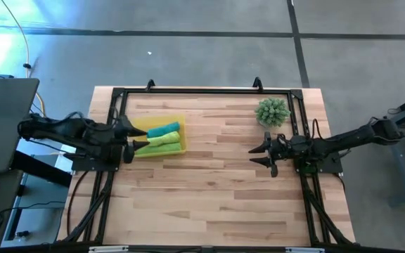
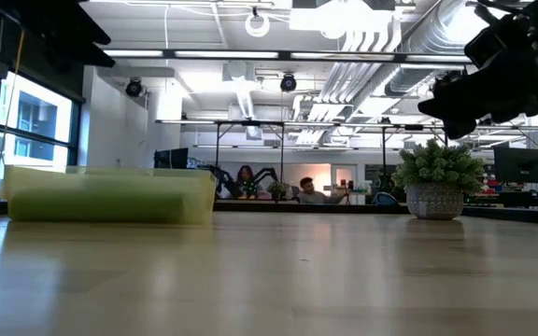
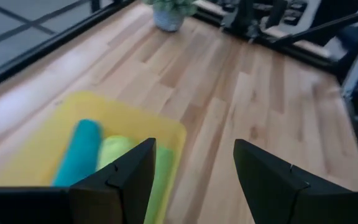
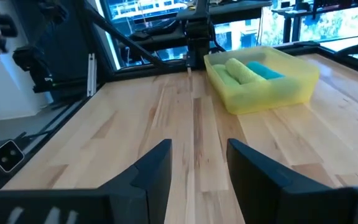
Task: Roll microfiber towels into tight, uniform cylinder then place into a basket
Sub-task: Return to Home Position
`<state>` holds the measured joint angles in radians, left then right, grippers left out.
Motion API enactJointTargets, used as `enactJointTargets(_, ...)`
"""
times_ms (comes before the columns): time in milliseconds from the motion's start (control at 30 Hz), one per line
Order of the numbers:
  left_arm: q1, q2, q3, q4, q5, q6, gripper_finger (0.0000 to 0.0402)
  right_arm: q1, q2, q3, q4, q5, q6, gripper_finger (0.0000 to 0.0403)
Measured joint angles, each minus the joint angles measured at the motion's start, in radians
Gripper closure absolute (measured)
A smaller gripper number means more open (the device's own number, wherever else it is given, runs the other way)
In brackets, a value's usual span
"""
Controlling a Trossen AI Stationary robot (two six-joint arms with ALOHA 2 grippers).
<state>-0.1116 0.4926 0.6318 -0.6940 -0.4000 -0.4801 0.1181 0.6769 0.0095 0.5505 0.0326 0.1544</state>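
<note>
The yellow basket [image 1: 180,121] stands at the table's far left. In it lie rolled towels side by side: a teal one [image 1: 164,129] and lime green ones [image 1: 164,144]; they also show in the left wrist view [image 3: 79,152] and the right wrist view [image 4: 244,71]. My left gripper [image 1: 136,137] is open and empty, above the basket's left end. My right gripper [image 1: 259,154] is open and empty at the table's right, near the plant.
A spiky green plant in a pot [image 1: 272,111] stands at the far right, close to my right gripper. A black frame [image 1: 202,91] runs along the table's far edge and sides. Bare wood [image 1: 202,190] fills the middle and near part.
</note>
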Motion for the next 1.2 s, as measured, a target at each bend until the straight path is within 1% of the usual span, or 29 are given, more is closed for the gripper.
enactJointTargets(233, -0.015, 0.017, -0.219, 0.382, 0.039, 0.053, 0.0197, 0.0, 0.0, 0.0, 0.001, 0.0, -0.005, 0.0256)
enactJointTargets(367, -0.015, 0.028, -0.314, 0.573, 0.049, 0.093, 0.0197, 0.0, 0.001, 0.0, 0.0, 0.002, -0.005, 0.0256)
enactJointTargets(567, -0.015, 0.025, -0.431, 0.773, 0.033, 0.168, 0.0197, 0.0, 0.002, 0.0, -0.008, 0.009, 0.002, 0.0256)
enactJointTargets(633, -0.014, 0.023, -0.471, 0.817, 0.005, 0.199, 0.0197, 0.0, 0.002, 0.0, -0.017, 0.009, 0.003, 0.0256)
enactJointTargets(700, -0.014, 0.016, -0.495, 0.829, -0.035, 0.201, 0.0197, 0.0, 0.002, 0.0, -0.028, 0.009, 0.003, 0.0256)
enactJointTargets(767, -0.014, 0.005, -0.515, 0.853, -0.053, 0.193, 0.0197, 0.0, 0.002, 0.0, -0.046, 0.009, 0.002, 0.0256)
enactJointTargets(933, -0.014, -0.012, -0.574, 0.899, -0.059, 0.159, 0.0197, 0.0, 0.002, 0.0, -0.102, 0.009, 0.003, 0.0256)
enactJointTargets(1033, -0.014, -0.012, -0.621, 0.978, -0.06, 0.145, 0.0197, 0.0, 0.002, 0.0, -0.145, 0.009, 0.003, 0.0256)
enactJointTargets(1200, -0.013, -0.012, -0.62, 0.978, -0.078, 0.164, 0.0197, 0.0, 0.002, 0.0, -0.223, 0.009, 0.003, 0.0256)
